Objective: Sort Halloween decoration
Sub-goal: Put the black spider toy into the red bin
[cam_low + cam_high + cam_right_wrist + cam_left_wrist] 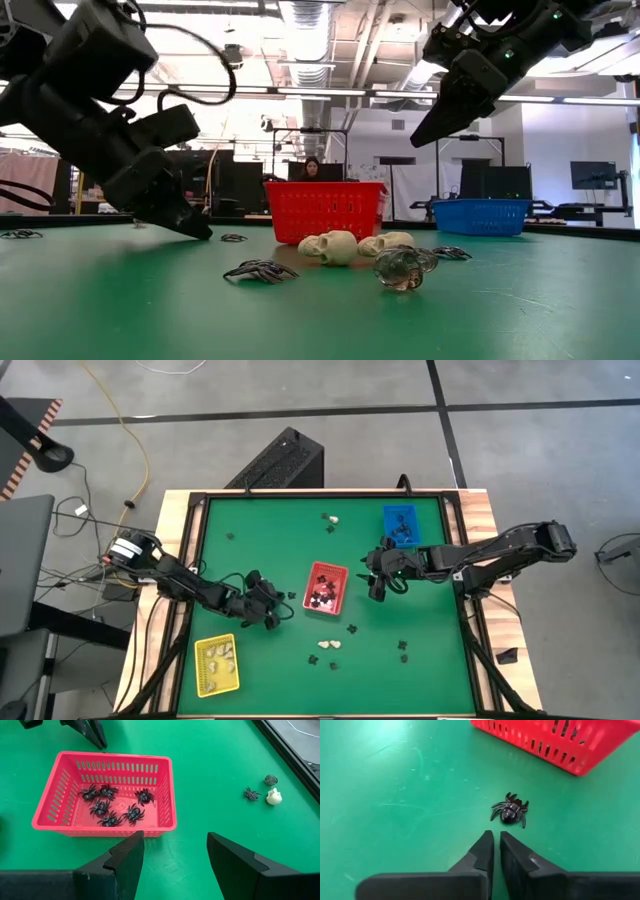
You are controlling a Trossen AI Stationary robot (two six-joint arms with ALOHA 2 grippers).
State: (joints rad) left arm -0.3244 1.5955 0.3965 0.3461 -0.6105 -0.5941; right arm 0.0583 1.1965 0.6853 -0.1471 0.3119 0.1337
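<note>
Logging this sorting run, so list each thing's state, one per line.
left gripper: shut, empty, low over the mat just short of a loose spider
right gripper: open, empty, above the mat beside the red tray
red tray: holds spiders
yellow tray: holds cream pieces

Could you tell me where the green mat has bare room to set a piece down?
Bare mat lies near the front right corner. It is crowded in front of the red tray, where skulls and spiders lie.
</note>
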